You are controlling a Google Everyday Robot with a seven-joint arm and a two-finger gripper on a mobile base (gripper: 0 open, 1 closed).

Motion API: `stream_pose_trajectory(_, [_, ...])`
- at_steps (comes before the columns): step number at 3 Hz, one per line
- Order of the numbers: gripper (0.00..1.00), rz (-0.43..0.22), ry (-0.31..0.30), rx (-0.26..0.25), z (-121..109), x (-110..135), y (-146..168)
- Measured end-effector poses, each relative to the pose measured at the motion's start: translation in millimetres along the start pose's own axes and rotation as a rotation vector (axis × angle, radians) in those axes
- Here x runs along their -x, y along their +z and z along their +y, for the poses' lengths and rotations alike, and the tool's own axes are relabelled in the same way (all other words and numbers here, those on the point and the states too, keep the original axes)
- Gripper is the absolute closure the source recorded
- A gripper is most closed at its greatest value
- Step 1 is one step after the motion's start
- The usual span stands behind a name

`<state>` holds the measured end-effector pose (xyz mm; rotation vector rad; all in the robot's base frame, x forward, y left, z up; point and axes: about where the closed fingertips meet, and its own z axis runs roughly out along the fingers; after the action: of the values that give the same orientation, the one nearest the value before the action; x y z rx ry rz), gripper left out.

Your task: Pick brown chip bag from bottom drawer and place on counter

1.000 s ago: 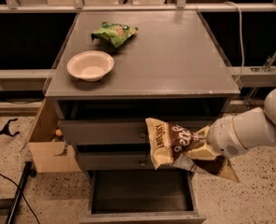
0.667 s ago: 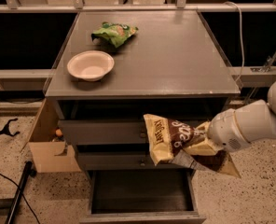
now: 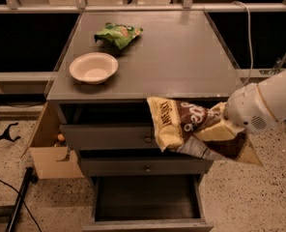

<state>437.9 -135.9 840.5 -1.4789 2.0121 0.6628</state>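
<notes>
"One hand only, then. What was it holding?"

"The hand (image 3: 214, 129) was clamped on the brown chip bag (image 3: 179, 124), at the end of the white arm (image 3: 271, 100) that reached in from the right."

"And where did the bag hang?"

"It hung in the air in front of the cabinet, tilted. Its top corner was about level with the front edge of the table (image 3: 181, 57), and it covered the right part of the top drawer."

"What about the bottom drawer?"

"The bottom drawer (image 3: 148, 224) stood pulled open below the bag, its dark inside showing."

"And on the table?"

"A white bowl (image 3: 93, 67) sat near the front left. A green snack bag (image 3: 119, 33) lay behind it, well apart from the brown one."
</notes>
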Motion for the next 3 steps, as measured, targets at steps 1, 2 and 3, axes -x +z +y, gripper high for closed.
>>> stream_pose_trajectory(1, [1.0, -0.01, -0.042, -0.041, -4.7, 34.2, -29.6])
stream_pose_trajectory(2, [1.0, -0.028, -0.109, -0.108, -23.2, 67.3, -49.2])
stream_pose_trajectory(3, [1.0, -0.052, -0.185, -0.17, -48.4, 96.7, -56.0])
